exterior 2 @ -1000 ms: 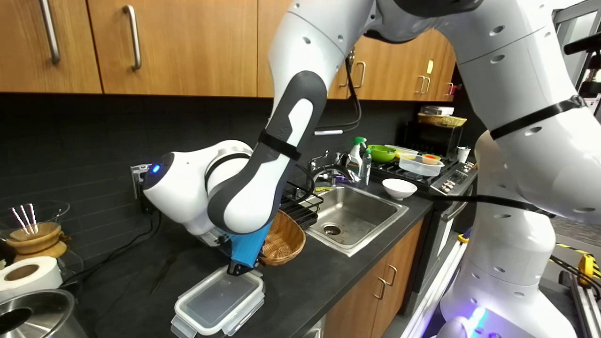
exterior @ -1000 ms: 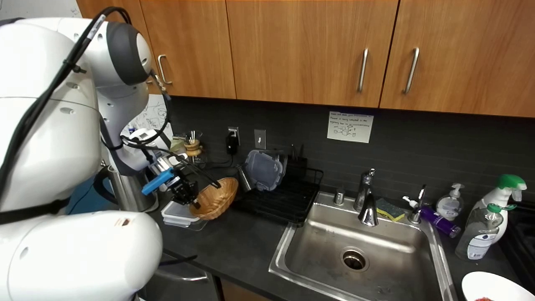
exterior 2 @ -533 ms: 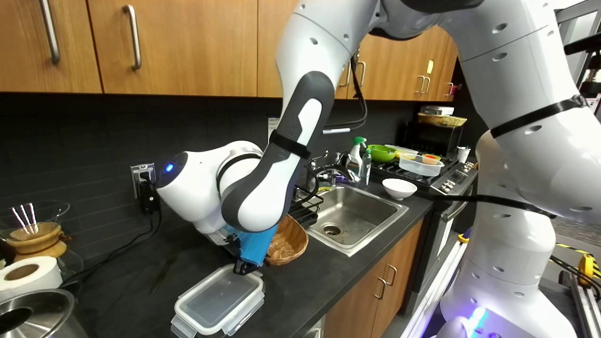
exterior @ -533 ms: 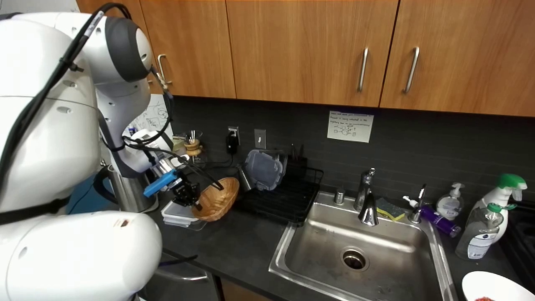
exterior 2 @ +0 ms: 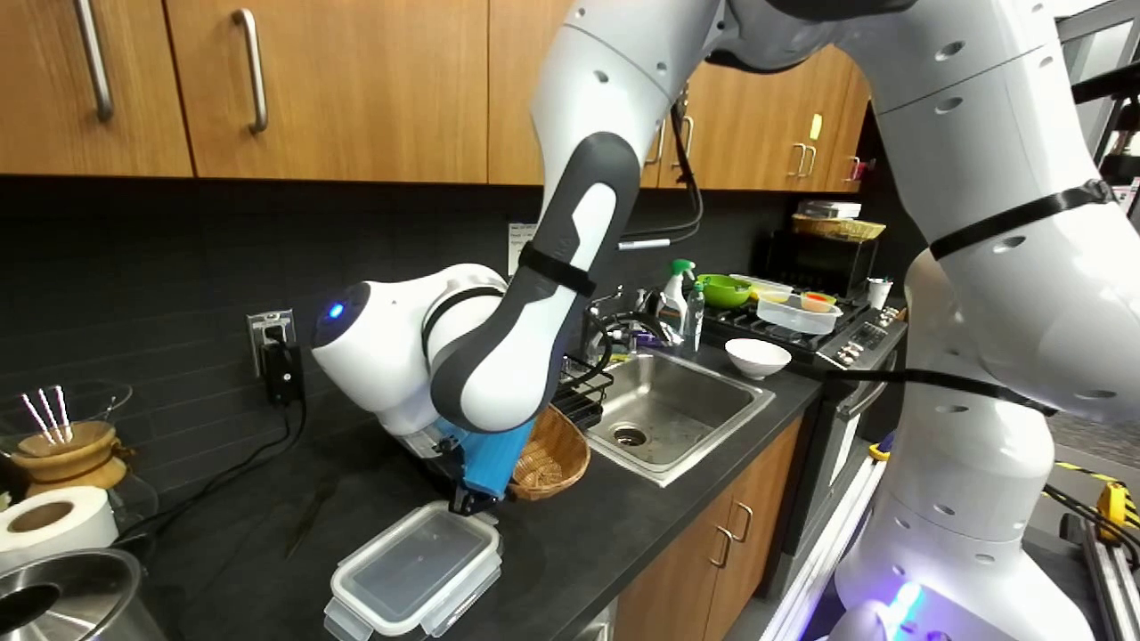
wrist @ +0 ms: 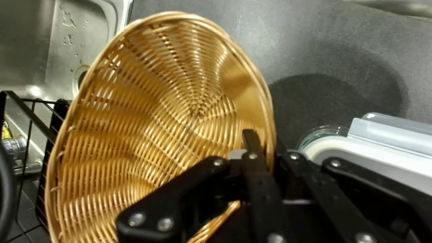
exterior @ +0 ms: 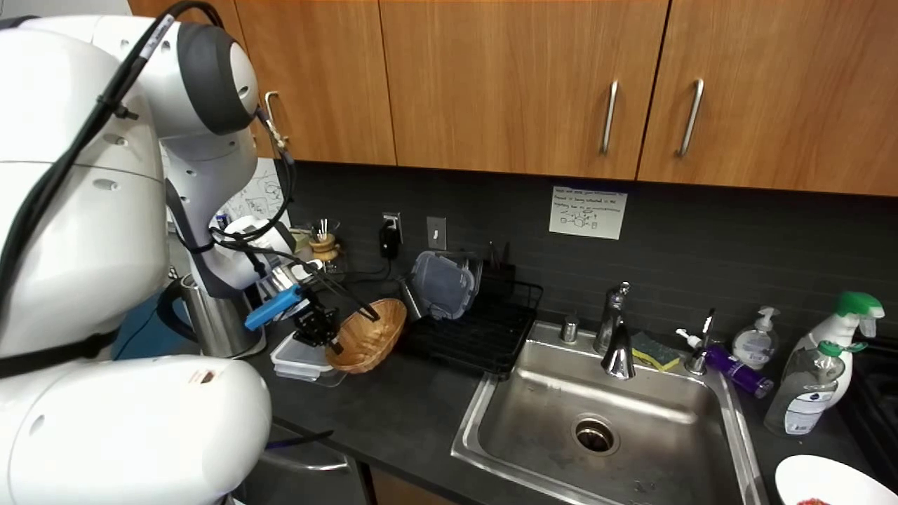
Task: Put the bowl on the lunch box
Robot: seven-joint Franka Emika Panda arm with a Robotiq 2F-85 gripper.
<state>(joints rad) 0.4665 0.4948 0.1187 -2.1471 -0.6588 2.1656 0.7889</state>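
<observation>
Dark countertop (exterior: 393,414) bears the lunch box (exterior 2: 414,570) near a tilted bowl (wrist: 145,118) whose rim the gripper (wrist: 265,143) pinches.

No txt legible: handwritten note (exterior: 588,212) on dk wall (exterior: 715,259) & label (exterior: 805,414) on clear btl (exterior: 819,375) both too sm.

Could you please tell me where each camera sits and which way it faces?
Wrist view: sits behind the gripper, looks down into the woven bowl; the gripper shows at the bottom.
An exterior view: in front of the counter, looks down across the sink to the wall; the arm fills the left.
An exterior view: near the lunch box, looks along the counter towards the stove; the arm and base show.
Both exterior views share sink, woven bowl and lunch box.
</observation>
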